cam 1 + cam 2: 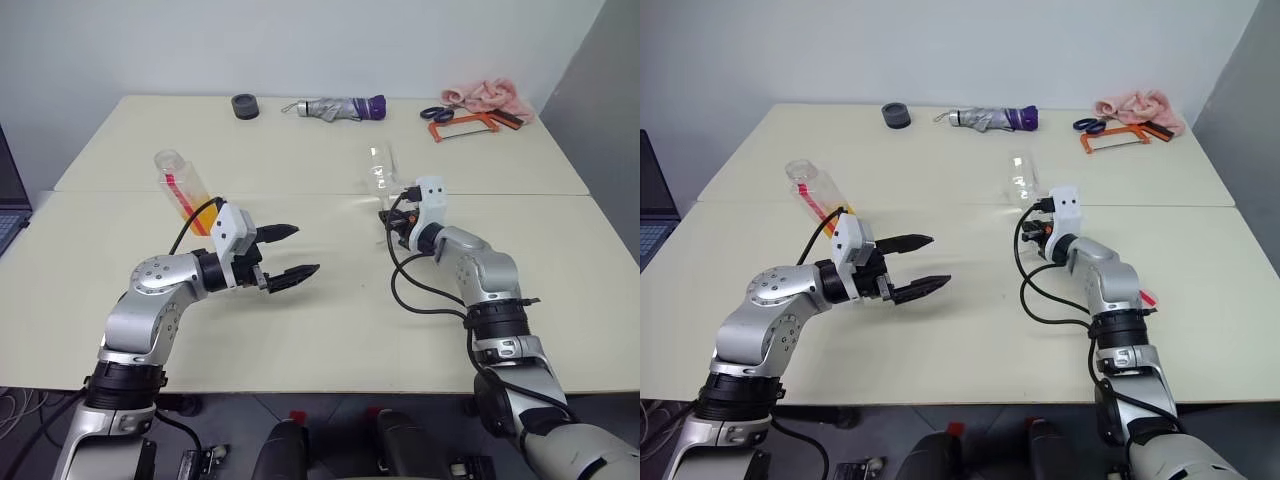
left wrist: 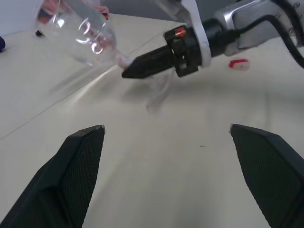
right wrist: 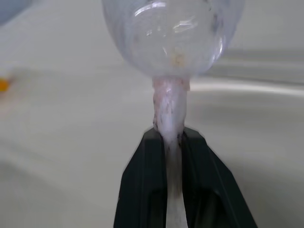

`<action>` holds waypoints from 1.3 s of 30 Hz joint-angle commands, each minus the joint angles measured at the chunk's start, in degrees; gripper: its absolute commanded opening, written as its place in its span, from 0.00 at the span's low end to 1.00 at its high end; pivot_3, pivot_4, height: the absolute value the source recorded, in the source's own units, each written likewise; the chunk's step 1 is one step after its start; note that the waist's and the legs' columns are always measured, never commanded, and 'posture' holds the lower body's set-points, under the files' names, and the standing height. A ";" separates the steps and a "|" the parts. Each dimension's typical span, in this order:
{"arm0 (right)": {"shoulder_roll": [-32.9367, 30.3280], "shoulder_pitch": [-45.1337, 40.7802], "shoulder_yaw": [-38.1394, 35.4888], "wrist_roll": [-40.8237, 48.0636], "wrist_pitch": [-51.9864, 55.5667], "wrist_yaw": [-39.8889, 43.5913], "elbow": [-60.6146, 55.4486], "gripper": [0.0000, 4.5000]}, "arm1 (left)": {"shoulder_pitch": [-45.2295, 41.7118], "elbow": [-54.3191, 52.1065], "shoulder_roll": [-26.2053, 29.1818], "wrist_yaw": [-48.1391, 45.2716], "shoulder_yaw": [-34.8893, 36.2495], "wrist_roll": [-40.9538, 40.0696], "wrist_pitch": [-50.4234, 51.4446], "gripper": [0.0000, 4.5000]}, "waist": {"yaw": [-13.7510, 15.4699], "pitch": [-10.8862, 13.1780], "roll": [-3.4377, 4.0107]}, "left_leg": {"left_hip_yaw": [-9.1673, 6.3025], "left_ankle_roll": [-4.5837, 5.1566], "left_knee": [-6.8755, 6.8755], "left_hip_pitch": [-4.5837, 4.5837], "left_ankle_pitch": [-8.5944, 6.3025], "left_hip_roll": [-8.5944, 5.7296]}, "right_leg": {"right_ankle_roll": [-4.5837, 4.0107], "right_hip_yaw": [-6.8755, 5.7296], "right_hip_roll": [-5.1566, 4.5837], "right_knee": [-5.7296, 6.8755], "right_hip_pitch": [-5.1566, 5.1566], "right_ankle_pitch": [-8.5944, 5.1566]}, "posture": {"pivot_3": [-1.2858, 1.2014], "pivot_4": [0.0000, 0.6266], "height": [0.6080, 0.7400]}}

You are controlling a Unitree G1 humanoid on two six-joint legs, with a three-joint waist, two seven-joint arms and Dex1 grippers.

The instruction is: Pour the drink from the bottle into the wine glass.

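1. Wine glass (image 1: 380, 168) is in the grip of the right gripper (image 3: 173, 142): the two black fingers (image 3: 142, 185) are pressed together on its thin stem, just under the rounded bowl, and the bowl looks empty
2. Seen from the head, the glass stands near the middle of the cream table (image 1: 330, 330), close to the seam between the two table tops, with its bowl leaning away from the robot
3. Left gripper (image 1: 290, 252) is released, its jaws stand wide apart and hold nothing, above the table in front of the left arm
4. Bottle (image 1: 183, 188) is behind the left gripper, upright, with orange drink (image 1: 200, 215) in its lower part and a red strip along its side; whether anything touches it I cannot tell
5. Far edge of the table carries a folded umbrella (image 1: 335, 108), a dark round object (image 1: 245, 106), scissors (image 1: 437, 113) and a pink cloth (image 1: 490, 97)
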 commanded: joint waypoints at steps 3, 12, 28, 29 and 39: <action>-1.05 7.02 4.39 -0.73 -1.19 1.35 -7.13 0.03 | -1.38 -0.58 0.96 -1.47 -0.80 -0.50 0.80 1.00 | 0.02 -0.01 -0.01 | 0.01 0.00 0.00 0.02 0.00 0.00 | 0.00 0.01 0.02 0.01 0.01 0.00 | 0.52 0.24 1.00; -2.37 26.13 8.77 -3.46 -8.40 -0.15 -18.25 0.03 | -0.28 -1.32 2.23 -4.73 -1.35 -1.05 2.53 1.00 | 0.46 -0.20 -0.14 | -0.09 -0.01 -0.03 0.09 -0.01 -0.01 | 0.02 -0.05 0.02 -0.09 0.17 -0.03 | 0.52 0.24 1.00; -3.51 29.73 14.33 -7.69 -28.51 2.59 -15.29 0.03 | 1.73 -1.83 1.77 -3.04 1.06 -1.34 1.65 1.00 | -0.25 -0.77 -0.73 | 0.11 -0.02 -0.03 0.58 0.00 0.12 | 0.25 0.17 0.45 -0.03 0.41 -0.19 | 0.52 0.24 1.00; -2.77 28.49 14.22 -7.77 -31.19 2.57 -14.37 0.03 | 2.15 -2.14 1.79 -2.51 1.61 -1.48 1.67 1.00 | -0.31 -0.77 -0.73 | 0.12 -0.02 -0.04 0.58 0.00 0.14 | 0.24 0.18 0.45 -0.03 0.40 -0.19 | 0.52 0.24 1.00; 3.51 9.29 14.75 -9.62 -43.97 4.55 7.92 0.03 | 4.83 -4.83 1.91 4.96 7.12 -1.30 0.92 1.00 | -0.75 -0.60 -0.61 | 0.07 -0.03 -0.04 0.38 0.01 0.16 | -0.09 0.13 0.45 0.03 0.19 0.01 | 0.52 0.24 1.00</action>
